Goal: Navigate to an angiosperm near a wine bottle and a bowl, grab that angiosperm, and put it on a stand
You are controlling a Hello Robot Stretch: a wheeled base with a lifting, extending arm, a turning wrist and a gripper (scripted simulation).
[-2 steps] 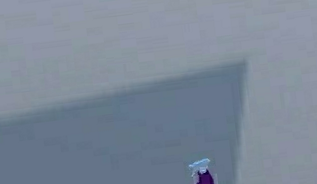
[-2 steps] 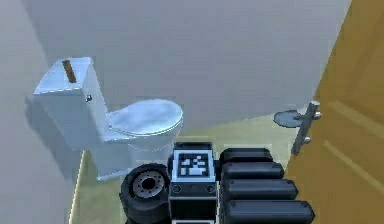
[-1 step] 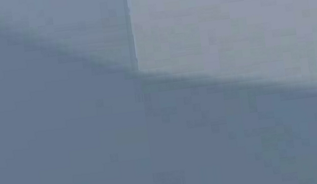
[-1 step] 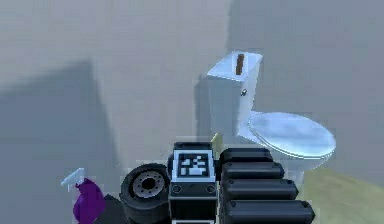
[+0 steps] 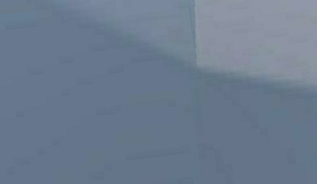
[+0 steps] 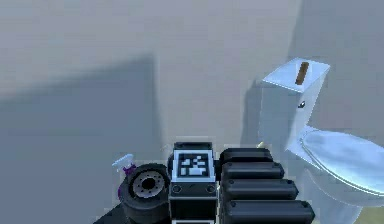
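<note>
One toilet (image 6: pixel 340 160), one brown object (image 6: pixel 301 72) atop

Dim light, broad shadows across wall (image 5: pixel 259 27)

In the forward view two walls meet at a corner (image 5: pixel 194 25) right of the middle. In the arm side view the toilet (image 6: pixel 335 160) stands at the right, against the wall (image 6: pixel 100 60). Its tank (image 6: pixel 285 105) rises behind and left of the lid (image 6: pixel 345 158), and a small upright thing (image 6: pixel 301 73) sits on the tank's top. The arm (image 6: pixel 255 185) lies at the bottom edge, just left of the toilet. A marker (image 6: pixel 195 165) is at the arm's left, and the hand (image 6: pixel 130 168) is farther left, before the wall.
</note>
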